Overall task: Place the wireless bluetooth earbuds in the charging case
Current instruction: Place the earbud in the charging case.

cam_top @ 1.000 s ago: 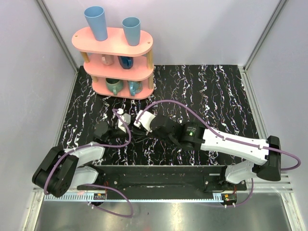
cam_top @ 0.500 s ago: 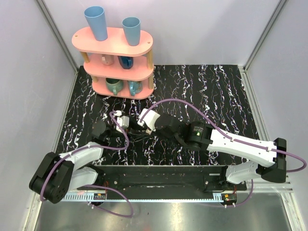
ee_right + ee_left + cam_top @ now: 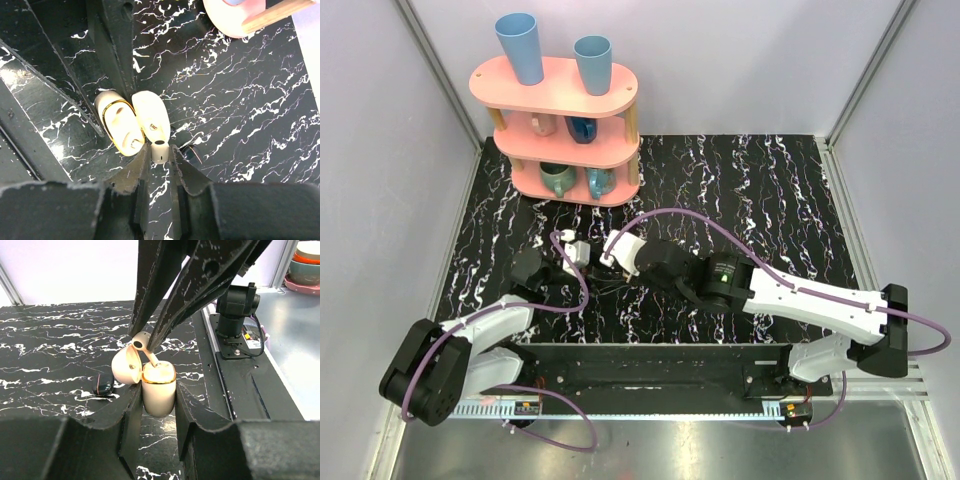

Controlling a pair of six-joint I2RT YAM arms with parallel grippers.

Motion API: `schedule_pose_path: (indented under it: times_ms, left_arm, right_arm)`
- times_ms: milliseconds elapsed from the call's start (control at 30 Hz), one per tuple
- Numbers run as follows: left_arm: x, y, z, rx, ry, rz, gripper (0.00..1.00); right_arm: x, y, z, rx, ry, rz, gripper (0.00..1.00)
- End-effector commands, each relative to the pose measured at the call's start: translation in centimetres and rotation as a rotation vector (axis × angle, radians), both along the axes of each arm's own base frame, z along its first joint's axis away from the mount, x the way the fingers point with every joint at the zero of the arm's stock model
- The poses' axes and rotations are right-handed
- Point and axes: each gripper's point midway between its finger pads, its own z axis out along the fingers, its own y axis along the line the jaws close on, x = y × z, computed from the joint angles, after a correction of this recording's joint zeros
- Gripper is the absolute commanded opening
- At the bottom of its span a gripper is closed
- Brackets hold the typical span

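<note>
On black marble [image 3: 770,200], our left gripper [image 3: 158,390] clamps the open charging case [image 3: 159,401] while our right gripper [image 3: 159,158] pinches an earbud [image 3: 141,342] above.

charging case [image 3: 159,392]: smooth cream plastic, glossy, shiny gold-coloured rim at the opening; earbud [image 3: 142,339]: same glossy cream shell; left gripper fingers [image 3: 129,415] and right gripper fingers [image 3: 139,172]: matt black, rough grainy edges; table [image 3: 770,200]: black marble-look top with white veins, light sheen; rack [image 3: 555,88]: matt pink, posts look like bare wood; along the table's near edge, a brushed metal sheet [image 3: 670,450]
</note>
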Motion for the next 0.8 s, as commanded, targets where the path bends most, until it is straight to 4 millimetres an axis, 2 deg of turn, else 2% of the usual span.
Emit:
schedule_pose_path:
  times_ms: [0,267,567,767]
  left_arm:
    - [-0.6,-0.1,2.8,-0.051,-0.143,-0.043,0.0]
    - [-0.5,-0.1,3.0,-0.059,-0.15,-0.026,0.0]
    - [0.1,-0.1,3.2,-0.065,-0.152,0.003,0.0]
    - [1.0,0.0,3.3,-0.072,-0.139,0.063,0.0]
  right_arm:
    - [-0.4,1.4,0.5,-0.001,-0.012,0.043,0.23]
    - [-0.6,1.8,-0.7,-0.043,-0.01,0.052,0.23]
    - [-1.5,2.8,0.0,-0.015,-0.001,0.084,0.24]
    - [-1.6,3.2,-0.3,-0.023,-0.009,0.076,0.25]
